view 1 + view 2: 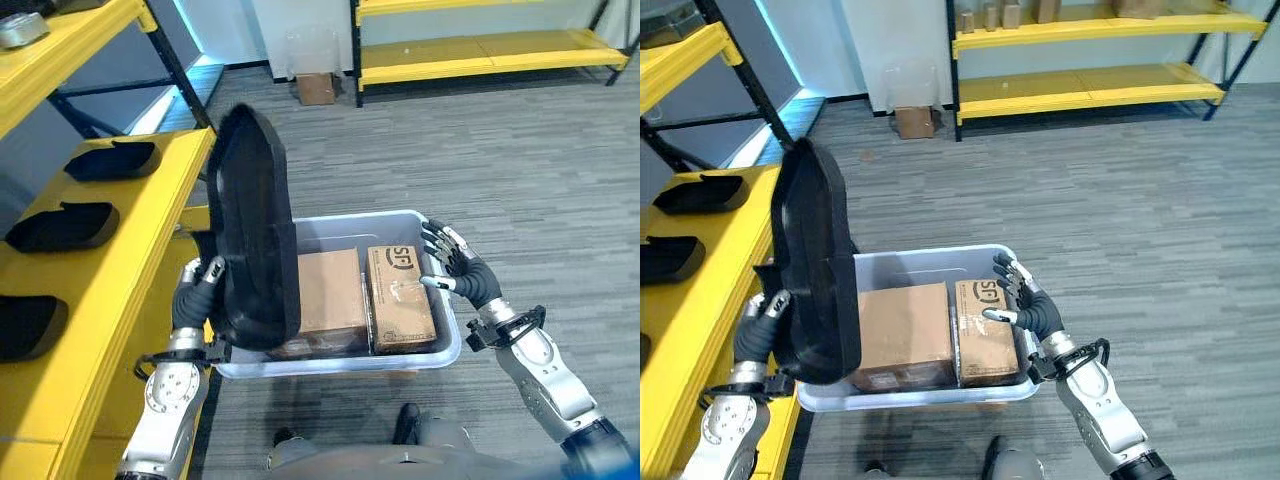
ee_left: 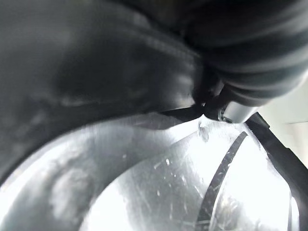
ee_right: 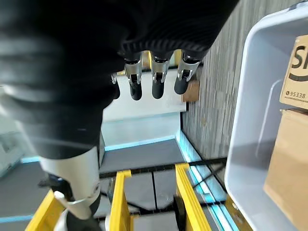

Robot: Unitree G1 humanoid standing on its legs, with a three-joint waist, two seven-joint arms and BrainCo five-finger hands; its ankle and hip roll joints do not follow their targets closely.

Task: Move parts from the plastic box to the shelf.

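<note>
A large black moulded part (image 1: 255, 230) stands upright over the left end of the translucent plastic box (image 1: 450, 345), leaning toward the yellow shelf (image 1: 120, 260). My left hand (image 1: 203, 283) is at its lower left edge with fingers curled on it. The same part (image 2: 96, 62) looms dark and very close in the left wrist view. My right hand (image 1: 455, 265) hovers at the box's right rim, fingers (image 3: 154, 84) straight and holding nothing. Two cardboard cartons (image 1: 330, 290) (image 1: 400, 295) lie inside the box.
Three black parts (image 1: 110, 160) (image 1: 60, 225) (image 1: 25, 325) lie on the yellow shelf to my left. Another yellow shelf (image 1: 480, 50) stands across the grey floor, with a small cardboard box (image 1: 316, 88) beside it.
</note>
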